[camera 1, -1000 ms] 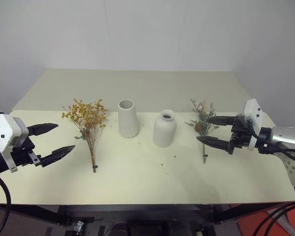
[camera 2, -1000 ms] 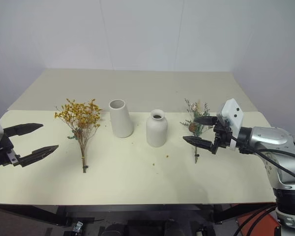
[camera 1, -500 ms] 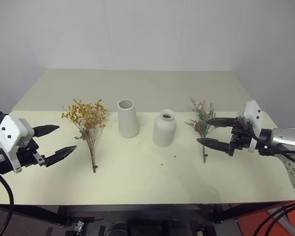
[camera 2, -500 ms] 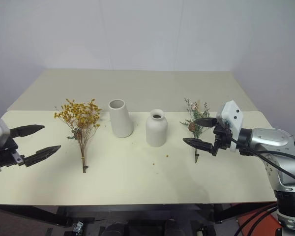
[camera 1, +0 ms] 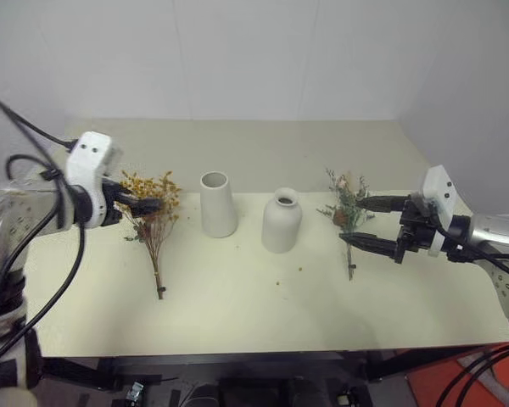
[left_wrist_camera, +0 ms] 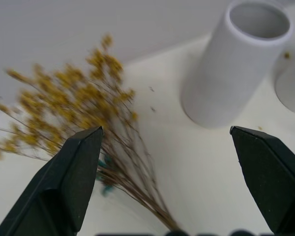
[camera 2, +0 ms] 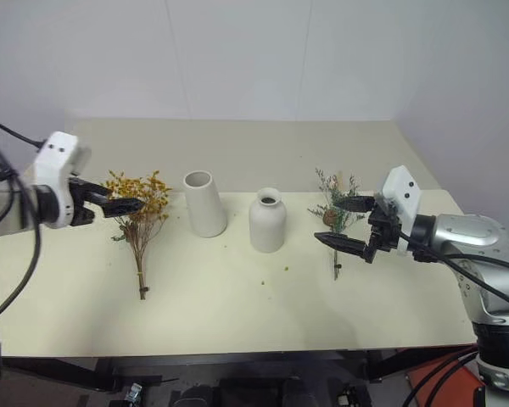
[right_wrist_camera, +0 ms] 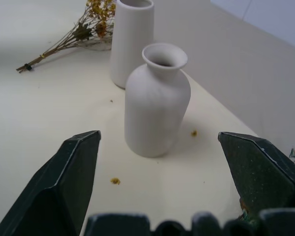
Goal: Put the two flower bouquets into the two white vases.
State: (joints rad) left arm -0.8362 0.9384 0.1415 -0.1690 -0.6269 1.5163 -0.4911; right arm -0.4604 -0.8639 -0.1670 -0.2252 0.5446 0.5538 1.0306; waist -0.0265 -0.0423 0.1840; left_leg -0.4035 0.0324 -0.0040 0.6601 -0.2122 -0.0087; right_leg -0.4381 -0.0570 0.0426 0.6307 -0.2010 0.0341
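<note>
On the tabletop (camera 1: 237, 314), mid-frame from left to right: larger bouquet (camera 1: 153, 212), taller vase (camera 1: 218, 204), shorter vase (camera 1: 281, 221), smaller bouquet (camera 1: 348, 210); both bouquets lie flat.

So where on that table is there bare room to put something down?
The far half of the table behind both vases is bare, as is the near strip in front of them. It is crowded along the middle row: yellow bouquet, tall vase, round vase and green sprig, with open grippers at both ends.

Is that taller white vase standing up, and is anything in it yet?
Upright and empty. The taller white vase stands on its base on the table, and its open mouth shows no stems inside.
</note>
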